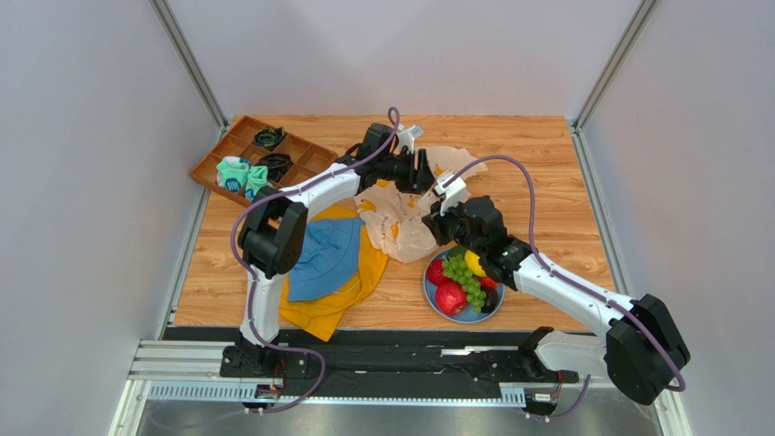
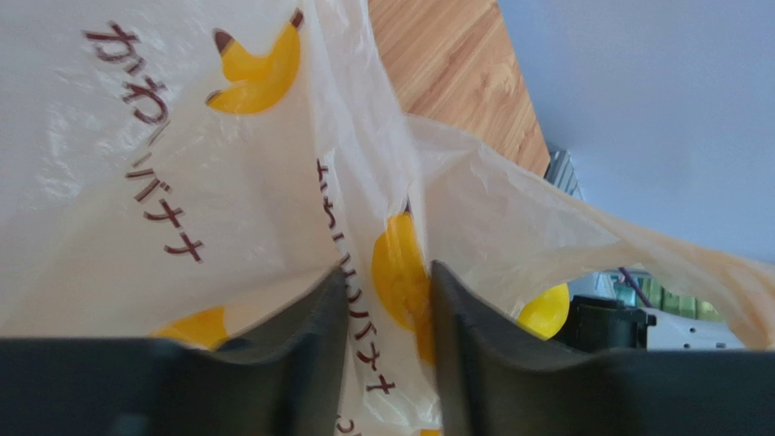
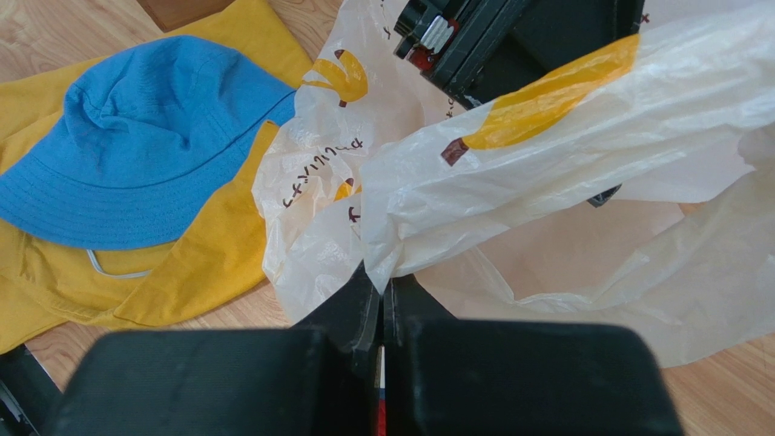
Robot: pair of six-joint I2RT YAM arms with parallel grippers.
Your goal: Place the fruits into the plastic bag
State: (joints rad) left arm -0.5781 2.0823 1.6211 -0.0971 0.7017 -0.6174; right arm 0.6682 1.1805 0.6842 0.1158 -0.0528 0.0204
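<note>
In the top view, the plastic bag [image 1: 397,222] lies crumpled near the middle of the counter [image 1: 555,173], and we have both arms on it. Our left end effector [image 2: 384,277] is at the bag's 12 o'clock edge. It is about half open and closing, with a fold of banana-printed film between its fingers, not yet pinched. Our right end effector [image 3: 382,289] is squeezed fully together on a gathered edge of the bag, at its 3 o'clock side.

The fruits [image 1: 459,280] all sit on the blue plate [image 1: 466,317], at 4 o'clock from the bag. Among them are the lemon [image 1: 474,262], the grape bunch [image 1: 472,291] and a red fruit [image 1: 450,297]. A blue bucket hat [image 1: 323,259] rests on a yellow cloth [image 1: 341,304] at the bag's 8 o'clock, and the cloth's edge meets the bag.
</note>
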